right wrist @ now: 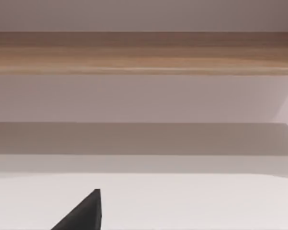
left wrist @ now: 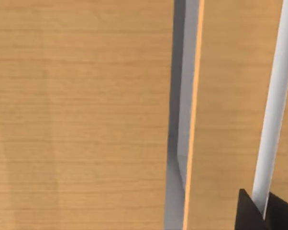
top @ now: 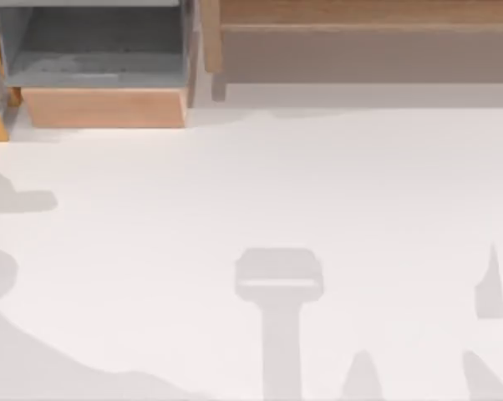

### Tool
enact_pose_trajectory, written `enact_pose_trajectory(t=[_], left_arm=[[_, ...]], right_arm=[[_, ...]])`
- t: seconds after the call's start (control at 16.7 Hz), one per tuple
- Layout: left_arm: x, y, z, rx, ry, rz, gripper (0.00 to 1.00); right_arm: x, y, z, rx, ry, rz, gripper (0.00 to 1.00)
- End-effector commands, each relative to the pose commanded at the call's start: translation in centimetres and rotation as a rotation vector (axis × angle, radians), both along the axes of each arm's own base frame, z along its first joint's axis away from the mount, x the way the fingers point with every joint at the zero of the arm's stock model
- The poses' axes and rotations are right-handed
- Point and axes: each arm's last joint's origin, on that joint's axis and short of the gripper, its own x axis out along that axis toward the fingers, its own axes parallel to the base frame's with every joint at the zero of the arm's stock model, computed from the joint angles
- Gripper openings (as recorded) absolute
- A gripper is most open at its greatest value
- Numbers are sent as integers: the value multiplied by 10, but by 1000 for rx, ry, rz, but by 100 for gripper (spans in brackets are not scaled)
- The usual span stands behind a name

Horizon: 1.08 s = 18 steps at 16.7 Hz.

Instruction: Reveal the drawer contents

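White worktop [top: 260, 184] w/ soft grey shadows across its near part. Along its far edge, top-view right: wide wooden unit [top: 368, 46], grey-brown face, tan wood top rail. Light even.

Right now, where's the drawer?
In the top view the drawer sits at the table's far left corner, slightly open with its orange front's end and grey side showing, just left of the grey open compartment.
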Motion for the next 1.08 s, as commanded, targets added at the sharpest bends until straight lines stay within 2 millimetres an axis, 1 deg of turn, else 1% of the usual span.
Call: enact_pose_trajectory(t=[0.12,0.18,0.3,0.42,0.54,0.78,0.84,0.96,1.08], left_arm=[[-9,0,3,10,-13,-8,0],[-17,0,2,6,-8,-10,0],[-40,0,-4,-12,16,-3,0],[-57,1,-3,-9,11,4,0],[-63,1,-1,-2,3,2,0],[-62,1,-1,1,1,0,0],[-66,2,1,7,-6,2,0],[-82,3,1,6,-6,-3,0],[-105,0,-4,-12,15,-7,0]], right_arm=[[0,0,0,0,0,0,100],[0,0,0,0,0,0,100],[0,0,0,0,0,0,100],[0,0,0,0,0,0,100],[0,0,0,0,0,0,100],[0,0,0,0,0,0,100],[0,0,0,0,0,0,100],[0,0,0,0,0,0,100],[0,0,0,0,0,0,100]])
